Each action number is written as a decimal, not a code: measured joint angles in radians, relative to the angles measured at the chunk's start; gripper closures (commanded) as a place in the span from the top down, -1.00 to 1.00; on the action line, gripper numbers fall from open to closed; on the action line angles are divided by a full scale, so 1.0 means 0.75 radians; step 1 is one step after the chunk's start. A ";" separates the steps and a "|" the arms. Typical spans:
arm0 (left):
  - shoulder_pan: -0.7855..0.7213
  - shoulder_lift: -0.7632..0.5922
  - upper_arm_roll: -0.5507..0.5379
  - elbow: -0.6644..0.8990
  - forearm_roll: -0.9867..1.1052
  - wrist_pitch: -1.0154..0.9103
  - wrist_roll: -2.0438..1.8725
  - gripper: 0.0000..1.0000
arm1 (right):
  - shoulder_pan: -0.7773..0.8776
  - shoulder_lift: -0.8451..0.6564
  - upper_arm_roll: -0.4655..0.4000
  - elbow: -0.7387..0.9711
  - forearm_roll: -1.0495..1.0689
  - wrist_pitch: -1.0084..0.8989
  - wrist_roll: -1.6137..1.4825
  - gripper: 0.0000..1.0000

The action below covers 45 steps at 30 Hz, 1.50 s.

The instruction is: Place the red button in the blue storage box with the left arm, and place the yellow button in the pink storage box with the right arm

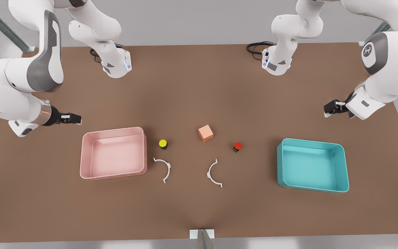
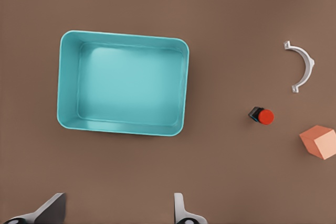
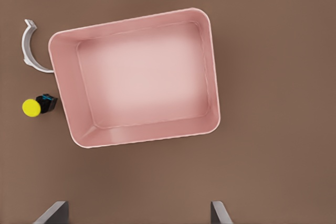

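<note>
On the brown table (image 1: 199, 207), the pink storage box (image 1: 113, 153) sits toward the front view's left, the blue storage box (image 1: 312, 165) toward its right, both hollow side up. Between them: the yellow button (image 1: 163, 144) just beside the pink box's near corner, not touching; the red button (image 1: 237, 146) farther toward the blue box, well apart from it. A salmon cube (image 1: 206, 133) lies between the two buttons, slightly farther back. Two white curved clips (image 1: 163, 169) (image 1: 213, 173) lie in front of the buttons, apart from everything.

Left pincer (image 1: 333, 108) hangs above the table behind the blue box, at the front view's right; its fingers (image 2: 181, 211) stand spread wide, holding nothing. Right pincer (image 1: 70, 119) hangs behind the pink box at the front view's left; its fingers (image 3: 219, 212) are also parted wide, nothing between them
</note>
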<state>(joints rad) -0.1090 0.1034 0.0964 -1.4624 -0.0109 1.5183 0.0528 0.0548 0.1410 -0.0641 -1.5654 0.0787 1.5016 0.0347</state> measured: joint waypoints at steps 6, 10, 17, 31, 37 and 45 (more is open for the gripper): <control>-0.121 0.141 -0.001 -0.048 -0.067 0.084 -0.019 1.00 | -0.008 0.097 0.175 -0.006 -0.009 0.071 -0.011 1.00; -0.248 0.104 -0.003 -0.425 -0.096 0.336 -0.040 1.00 | 0.026 0.188 0.423 -0.052 -0.063 0.184 -0.036 1.00; -0.438 0.166 -0.002 -0.923 -0.105 1.013 -0.094 1.00 | 0.112 0.350 0.513 -0.077 -0.221 0.401 -0.118 1.00; -0.685 0.489 -0.001 -0.894 -0.105 1.552 -0.285 1.00 | 0.250 0.538 0.522 -0.143 -0.242 0.755 0.413 1.00; -0.702 0.549 0.002 -0.882 -0.104 1.667 -0.374 1.00 | 0.266 0.587 0.515 -0.203 -0.233 0.903 0.823 1.00; -0.701 0.561 0.004 -0.825 -0.104 1.718 -0.455 0.97 | 0.250 0.564 0.500 -0.341 -0.231 1.092 1.246 1.00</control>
<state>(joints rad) -0.6349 0.5241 0.0996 -2.0813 -0.0887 2.8070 -0.2886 0.2419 0.5638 0.3108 -1.8212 -0.0948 2.3205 0.9694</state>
